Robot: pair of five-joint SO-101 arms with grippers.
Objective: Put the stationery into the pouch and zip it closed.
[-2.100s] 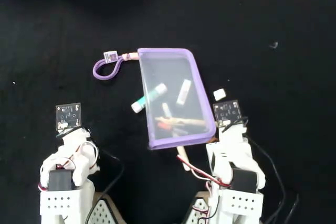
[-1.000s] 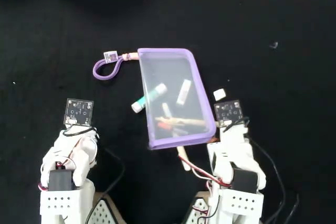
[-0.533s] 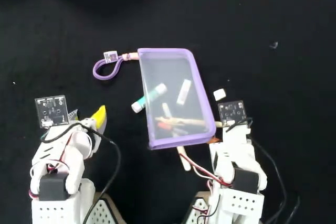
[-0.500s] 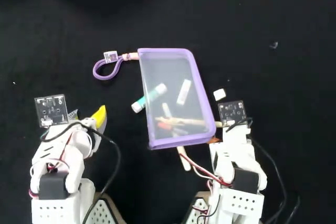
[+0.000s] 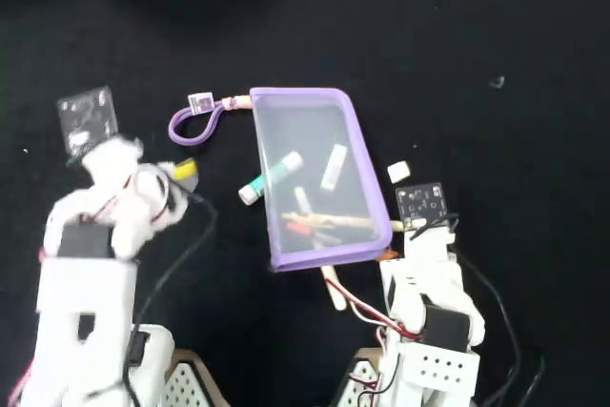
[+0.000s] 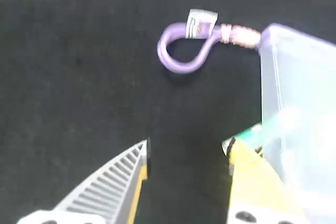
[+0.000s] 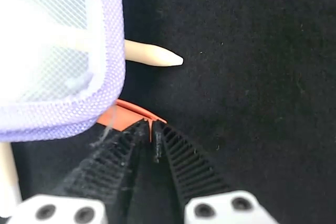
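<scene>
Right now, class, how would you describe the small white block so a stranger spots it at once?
Find the clear, purple-edged zip pouch midway across the black table. Just off its right edge lies the small white block. Unlike the other pieces, it touches nothing and lies wholly outside the pouch.

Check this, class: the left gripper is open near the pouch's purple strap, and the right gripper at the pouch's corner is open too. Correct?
No: the right wrist view shows the right gripper shut at the pouch's corner; the rest holds.
</scene>
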